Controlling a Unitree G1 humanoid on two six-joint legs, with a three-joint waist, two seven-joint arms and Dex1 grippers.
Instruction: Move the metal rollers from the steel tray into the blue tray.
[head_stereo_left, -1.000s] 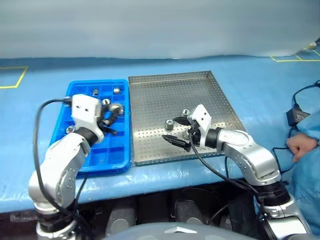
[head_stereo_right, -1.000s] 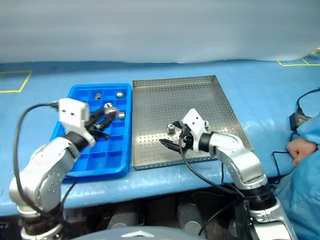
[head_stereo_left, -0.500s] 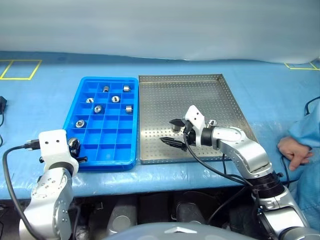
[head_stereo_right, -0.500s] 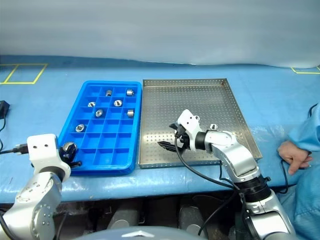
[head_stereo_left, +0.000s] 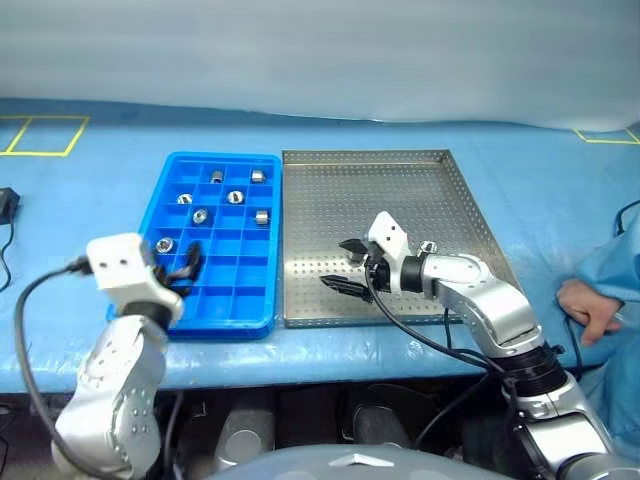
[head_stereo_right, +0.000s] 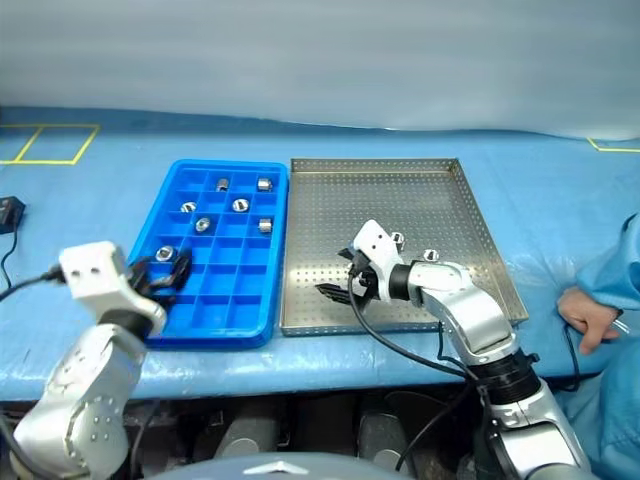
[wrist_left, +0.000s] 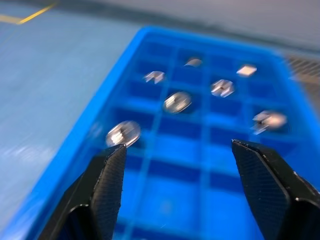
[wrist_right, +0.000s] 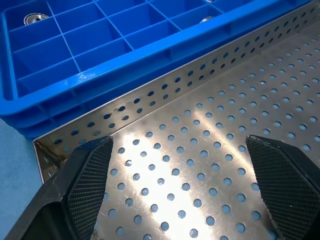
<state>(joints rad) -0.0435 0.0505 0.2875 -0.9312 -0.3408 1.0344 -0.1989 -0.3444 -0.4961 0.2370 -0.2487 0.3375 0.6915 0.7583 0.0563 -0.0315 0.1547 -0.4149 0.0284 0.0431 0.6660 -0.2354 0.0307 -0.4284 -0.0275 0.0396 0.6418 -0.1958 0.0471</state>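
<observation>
The blue tray (head_stereo_left: 225, 300) lies left of the steel tray (head_stereo_left: 400, 190). Several metal rollers (head_stereo_left: 200, 215) sit in separate compartments of the blue tray's far half. Two more rollers (head_stereo_right: 432, 256) lie on the steel tray's perforated floor, just beyond my right gripper. My left gripper (head_stereo_left: 185, 268) hovers open over the blue tray's front left compartments with nothing between its fingers (wrist_left: 107, 190); one roller (wrist_left: 122, 132) lies just beyond it. My right gripper (head_stereo_left: 345, 266) stands open and empty low over the steel tray's near part, its fingers (wrist_right: 85, 185) spread wide.
A person's hand (head_stereo_left: 585, 300) and blue sleeve rest on the table at the right edge. A black cable and plug (head_stereo_left: 5, 205) lie at the far left. Yellow tape marks (head_stereo_left: 45, 135) show on the blue table cover.
My left gripper, shut on a roller half a second ago over the blue tray's front left corner, has moved right over the tray and opened; that roller is out of sight. The right gripper stayed put.
</observation>
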